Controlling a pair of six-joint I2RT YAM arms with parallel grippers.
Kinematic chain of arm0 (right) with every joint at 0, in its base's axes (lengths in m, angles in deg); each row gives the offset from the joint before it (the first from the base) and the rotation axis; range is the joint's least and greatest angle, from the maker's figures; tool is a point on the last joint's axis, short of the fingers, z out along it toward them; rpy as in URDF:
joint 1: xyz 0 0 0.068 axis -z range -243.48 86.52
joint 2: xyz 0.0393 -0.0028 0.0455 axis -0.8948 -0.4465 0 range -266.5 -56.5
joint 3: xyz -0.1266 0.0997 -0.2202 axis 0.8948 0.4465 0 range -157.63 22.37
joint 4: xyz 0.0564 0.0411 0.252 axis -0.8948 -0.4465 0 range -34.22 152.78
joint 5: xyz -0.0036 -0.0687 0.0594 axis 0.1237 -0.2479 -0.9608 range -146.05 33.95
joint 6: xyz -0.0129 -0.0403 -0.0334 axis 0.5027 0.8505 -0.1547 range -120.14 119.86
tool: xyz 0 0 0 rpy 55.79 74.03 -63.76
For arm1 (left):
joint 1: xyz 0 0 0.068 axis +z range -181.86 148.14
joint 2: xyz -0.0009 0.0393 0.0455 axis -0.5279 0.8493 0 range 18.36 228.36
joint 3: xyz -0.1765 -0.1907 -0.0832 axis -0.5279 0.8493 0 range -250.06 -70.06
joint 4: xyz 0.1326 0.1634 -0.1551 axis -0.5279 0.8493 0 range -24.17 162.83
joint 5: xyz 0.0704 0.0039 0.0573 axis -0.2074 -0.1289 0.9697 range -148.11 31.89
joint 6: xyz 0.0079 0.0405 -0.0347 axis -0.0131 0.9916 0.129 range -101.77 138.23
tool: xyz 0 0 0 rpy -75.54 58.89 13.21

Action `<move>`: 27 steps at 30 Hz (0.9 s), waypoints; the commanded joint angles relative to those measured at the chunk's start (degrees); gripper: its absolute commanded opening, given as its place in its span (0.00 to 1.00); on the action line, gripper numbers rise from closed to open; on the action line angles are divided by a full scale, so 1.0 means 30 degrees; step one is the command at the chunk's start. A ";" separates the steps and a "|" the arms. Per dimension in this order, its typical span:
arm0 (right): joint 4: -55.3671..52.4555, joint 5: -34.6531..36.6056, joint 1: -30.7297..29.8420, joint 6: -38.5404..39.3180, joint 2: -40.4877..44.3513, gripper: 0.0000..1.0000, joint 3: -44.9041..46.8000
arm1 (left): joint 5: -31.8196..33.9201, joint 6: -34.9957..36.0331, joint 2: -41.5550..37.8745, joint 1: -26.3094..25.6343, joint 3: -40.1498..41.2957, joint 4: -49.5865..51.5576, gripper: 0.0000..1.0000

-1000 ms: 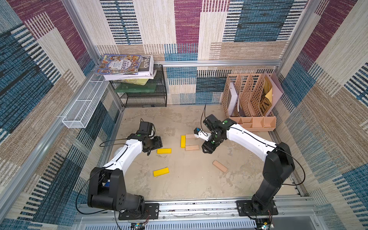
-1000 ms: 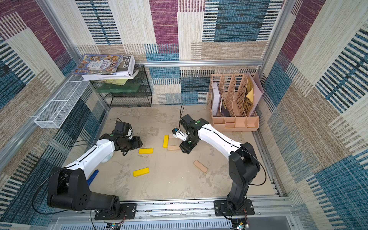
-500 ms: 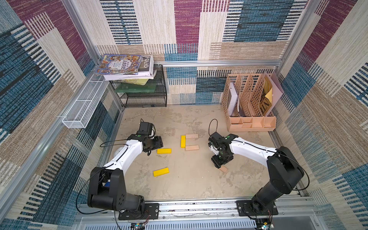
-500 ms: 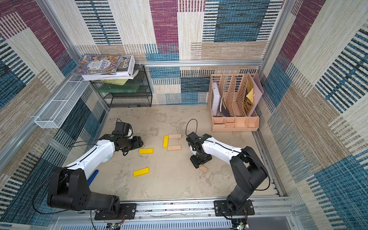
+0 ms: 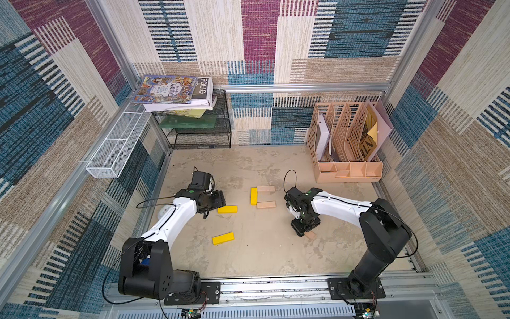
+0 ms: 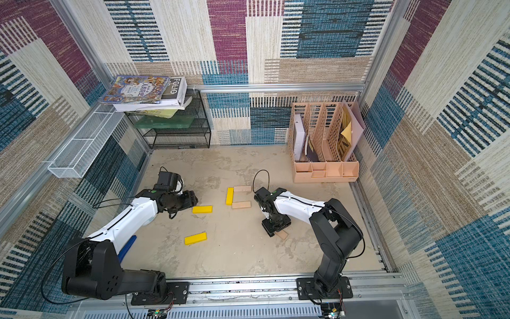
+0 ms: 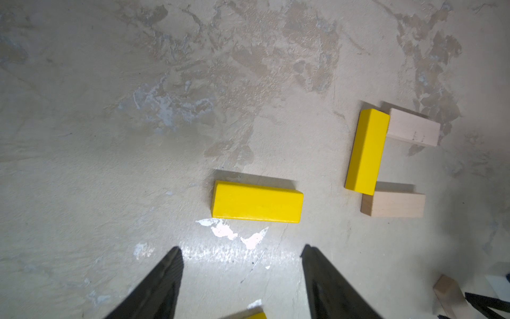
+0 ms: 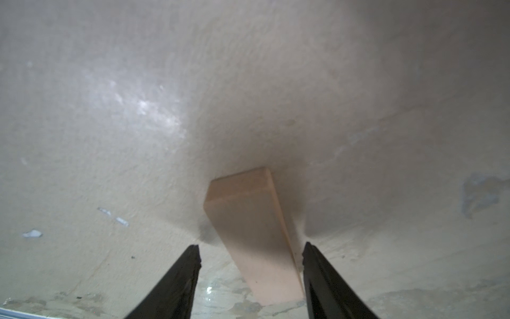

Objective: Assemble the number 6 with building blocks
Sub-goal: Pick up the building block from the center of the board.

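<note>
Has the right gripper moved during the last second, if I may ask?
Yes: the right gripper has moved away from the desk organizer, toward the front rail, and now straddles the loose tan block.

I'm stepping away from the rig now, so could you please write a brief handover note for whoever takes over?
Left gripper: open, empty, facing a loose bright yellow flat bar.
Right gripper: open, jaws astride a pale tan wooden bar, not yet gripped.
Done: yellow spine bar with farther tan bar and nearer tan bar against it, forming a C.
Left to place: that tan bar, that yellow bar, and another yellow bar lying apart.
</note>
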 commanded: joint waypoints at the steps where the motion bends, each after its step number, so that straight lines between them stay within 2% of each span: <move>1: -0.0950 -0.0124 -0.0052 -0.0425 -0.0090 0.62 0.0060 | -0.0076 0.0025 -0.0108 0.0034 0.0019 -0.0136 0.72; 8: -0.1272 -0.0042 -0.0024 -0.0714 -0.0019 0.58 0.0378 | -0.0091 0.0071 -0.0121 0.0015 0.0051 -0.0260 0.72; 9: -0.1243 -0.0188 -0.0055 -0.0776 -0.0006 0.53 0.0485 | -0.0090 0.0086 -0.0134 0.0018 0.0105 -0.0279 0.72; 13: -0.0824 -0.0842 -0.0311 -0.1157 0.0199 0.24 0.1226 | 0.0041 0.0203 -0.0277 0.0035 0.0249 -0.0214 0.72; 15: -0.0647 -0.0947 -0.0552 -0.1277 0.0388 0.14 0.1490 | 0.0100 0.0233 -0.0382 0.0035 0.0362 -0.0198 0.72; 19: -0.0576 -0.1205 -0.0985 -0.2079 0.0813 0.11 0.0886 | 0.0085 0.0204 -0.0470 0.0035 0.0528 -0.0169 0.72; 22: -0.0121 -0.2217 -0.1174 -0.3544 0.1122 0.05 -0.0693 | 0.0056 0.0147 -0.0460 0.0035 0.0459 -0.0154 0.72; 24: -0.0410 -0.2057 -0.1195 -0.5482 0.0755 0.05 -0.2086 | 0.0056 0.0124 -0.0486 0.0031 0.0400 -0.0197 0.72; 27: -0.1052 -0.2405 -0.1489 -0.6638 -0.0542 0.00 -0.4200 | -0.0054 0.0043 -0.0513 0.0020 0.0420 -0.0285 0.72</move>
